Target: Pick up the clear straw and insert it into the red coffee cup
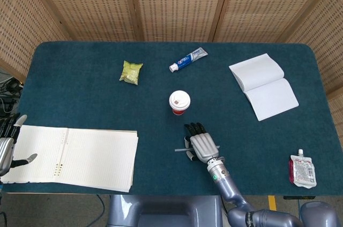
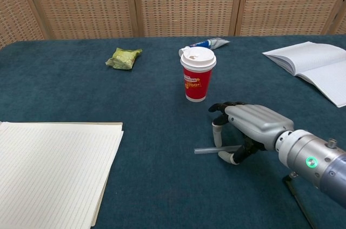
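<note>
The clear straw (image 1: pixel 180 150) (image 2: pixel 208 150) lies flat on the blue table, just in front of the red coffee cup (image 1: pixel 179 103) (image 2: pixel 198 75), which stands upright with a white lid. My right hand (image 1: pixel 201 144) (image 2: pixel 248 126) hovers palm down over the straw's right half. Its fingers curve down to the cloth, one fingertip behind the straw and the thumb in front of it, not quite pinching. The straw's middle is hidden under the palm. My left hand (image 1: pixel 6 149) hovers at the far left table edge with fingers apart, holding nothing.
A large open lined notebook (image 1: pixel 75 157) (image 2: pixel 48 169) covers the near left. A smaller open notebook (image 1: pixel 263 85) lies at the right, a toothpaste tube (image 1: pixel 187 59) and a green packet (image 1: pixel 131 72) behind the cup, and a pouch (image 1: pixel 303 171) at the near right.
</note>
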Robot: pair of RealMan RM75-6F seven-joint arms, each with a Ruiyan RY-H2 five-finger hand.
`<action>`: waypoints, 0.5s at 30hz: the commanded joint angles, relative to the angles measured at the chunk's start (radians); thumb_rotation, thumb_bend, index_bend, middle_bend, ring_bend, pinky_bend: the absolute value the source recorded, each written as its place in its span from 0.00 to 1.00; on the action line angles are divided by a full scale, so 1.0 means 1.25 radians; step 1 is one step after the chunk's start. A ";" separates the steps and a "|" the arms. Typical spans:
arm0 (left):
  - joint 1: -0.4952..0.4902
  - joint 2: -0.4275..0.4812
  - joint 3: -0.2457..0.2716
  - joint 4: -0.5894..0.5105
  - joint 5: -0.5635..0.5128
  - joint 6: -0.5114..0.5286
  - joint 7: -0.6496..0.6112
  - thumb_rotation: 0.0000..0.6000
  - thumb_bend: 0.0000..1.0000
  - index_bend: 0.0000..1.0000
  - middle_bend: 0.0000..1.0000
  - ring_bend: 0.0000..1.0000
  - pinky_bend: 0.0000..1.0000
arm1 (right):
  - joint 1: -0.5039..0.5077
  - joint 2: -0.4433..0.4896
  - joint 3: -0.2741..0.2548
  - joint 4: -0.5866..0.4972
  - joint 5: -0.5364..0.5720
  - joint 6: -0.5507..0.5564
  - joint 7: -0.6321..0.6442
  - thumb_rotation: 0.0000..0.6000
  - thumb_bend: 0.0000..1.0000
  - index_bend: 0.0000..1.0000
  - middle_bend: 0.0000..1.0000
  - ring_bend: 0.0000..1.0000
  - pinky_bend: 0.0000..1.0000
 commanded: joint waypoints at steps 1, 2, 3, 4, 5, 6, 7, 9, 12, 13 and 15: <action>0.000 0.000 0.000 0.000 0.000 0.000 0.000 1.00 0.00 0.00 0.00 0.00 0.00 | 0.002 -0.001 -0.002 -0.001 0.003 -0.001 -0.003 1.00 0.55 0.56 0.17 0.00 0.00; 0.000 0.001 0.000 0.000 0.001 0.001 -0.001 1.00 0.00 0.00 0.00 0.00 0.00 | 0.002 -0.001 -0.003 -0.002 0.005 -0.001 -0.005 1.00 0.55 0.56 0.17 0.00 0.00; 0.000 0.001 0.001 0.000 0.001 0.001 -0.002 1.00 0.00 0.00 0.00 0.00 0.00 | 0.003 -0.001 -0.004 -0.003 0.006 0.000 -0.006 1.00 0.55 0.56 0.17 0.00 0.00; 0.000 0.001 0.001 -0.001 0.001 0.001 -0.002 1.00 0.00 0.00 0.00 0.00 0.00 | 0.003 -0.001 -0.004 -0.005 0.007 0.000 -0.007 1.00 0.56 0.56 0.17 0.00 0.00; 0.000 0.001 0.001 -0.001 0.002 0.001 -0.002 1.00 0.00 0.00 0.00 0.00 0.00 | 0.004 0.000 -0.005 -0.006 0.008 0.000 -0.008 1.00 0.57 0.56 0.17 0.00 0.00; 0.001 0.001 0.000 -0.001 0.001 0.002 -0.003 1.00 0.00 0.00 0.00 0.00 0.00 | 0.004 0.000 -0.005 -0.009 0.010 0.002 -0.011 1.00 0.57 0.56 0.17 0.00 0.00; 0.001 0.002 0.000 -0.001 0.001 0.002 -0.004 1.00 0.00 0.00 0.00 0.00 0.00 | 0.005 0.001 -0.006 -0.010 0.011 0.002 -0.013 1.00 0.59 0.56 0.17 0.00 0.00; 0.001 0.002 0.000 0.000 0.001 0.002 -0.005 1.00 0.00 0.00 0.00 0.00 0.00 | 0.006 0.003 -0.007 -0.015 0.013 0.003 -0.017 1.00 0.60 0.56 0.17 0.00 0.00; 0.001 0.002 0.000 0.000 0.002 0.002 -0.009 1.00 0.00 0.00 0.00 0.00 0.00 | 0.006 0.012 -0.007 -0.030 0.012 0.010 -0.022 1.00 0.62 0.57 0.17 0.00 0.00; 0.001 0.002 0.000 0.000 0.002 0.002 -0.010 1.00 0.00 0.00 0.00 0.00 0.00 | 0.006 0.017 -0.005 -0.036 0.012 0.013 -0.022 1.00 0.62 0.57 0.17 0.00 0.00; 0.001 0.003 0.001 0.000 0.002 0.001 -0.012 1.00 0.00 0.00 0.00 0.00 0.00 | 0.004 0.034 -0.001 -0.056 0.007 0.024 -0.021 1.00 0.62 0.57 0.17 0.00 0.00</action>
